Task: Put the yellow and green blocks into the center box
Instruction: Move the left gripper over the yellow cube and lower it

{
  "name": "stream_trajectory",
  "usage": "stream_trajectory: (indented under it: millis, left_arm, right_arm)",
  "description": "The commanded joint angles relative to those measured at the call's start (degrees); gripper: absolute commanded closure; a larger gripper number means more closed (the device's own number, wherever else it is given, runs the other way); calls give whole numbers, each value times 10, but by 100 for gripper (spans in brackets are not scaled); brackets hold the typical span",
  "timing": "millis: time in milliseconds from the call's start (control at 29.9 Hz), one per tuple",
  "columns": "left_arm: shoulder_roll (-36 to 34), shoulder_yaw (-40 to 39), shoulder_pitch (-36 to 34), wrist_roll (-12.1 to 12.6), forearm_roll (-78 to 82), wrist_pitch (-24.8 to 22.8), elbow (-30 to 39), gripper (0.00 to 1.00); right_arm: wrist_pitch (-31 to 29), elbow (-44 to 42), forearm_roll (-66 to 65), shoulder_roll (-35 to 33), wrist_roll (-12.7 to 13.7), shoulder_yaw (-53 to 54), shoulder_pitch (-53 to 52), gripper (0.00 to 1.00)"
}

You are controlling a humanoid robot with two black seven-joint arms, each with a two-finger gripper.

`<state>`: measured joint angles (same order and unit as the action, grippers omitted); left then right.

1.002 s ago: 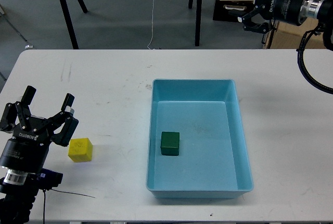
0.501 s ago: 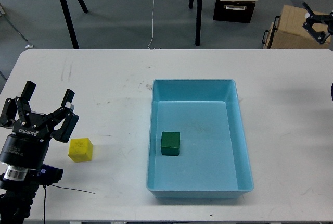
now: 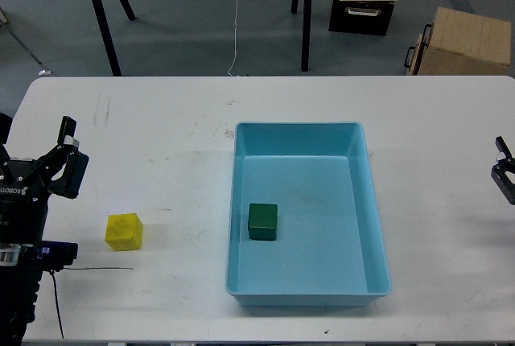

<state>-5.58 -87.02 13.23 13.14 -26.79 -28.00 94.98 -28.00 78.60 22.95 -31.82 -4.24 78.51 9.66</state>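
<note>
table: matt white top, smooth, with faint grey scuffs and smudges
box: light blue plastic, smooth, a soft sheen on its walls and floor
green block: dark green, matt, plain faces
yellow block: yellow, matt, slightly mottled top
left gripper: black, matt, hard-looking fingers with white lettering on the body
floor: grey, dull, fine-grained
cardboard carton: brown, matt paperboard

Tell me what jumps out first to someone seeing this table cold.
The light blue box dominates the middle of the white table, with a dark green block already inside near its left wall. A yellow block sits alone on the table to the left, just right of the left claw, which is open.
</note>
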Motion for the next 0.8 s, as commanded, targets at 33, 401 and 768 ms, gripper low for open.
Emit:
stream_trajectory:
  millis: [33, 401, 768]
  left_arm:
    - [-14, -22, 0, -6, 1, 0, -7, 0]
    - [-83, -45, -27, -23, -36, 0, 33, 0]
    - [-419, 10, -62, -19, 57, 0, 61, 0]
  right_arm:
    - [0, 1, 0, -7, -1, -4, 0, 0]
    - [0, 3, 0, -33, -3, 6, 6, 0]
    - [0, 2, -1, 2, -7, 0, -9, 0]
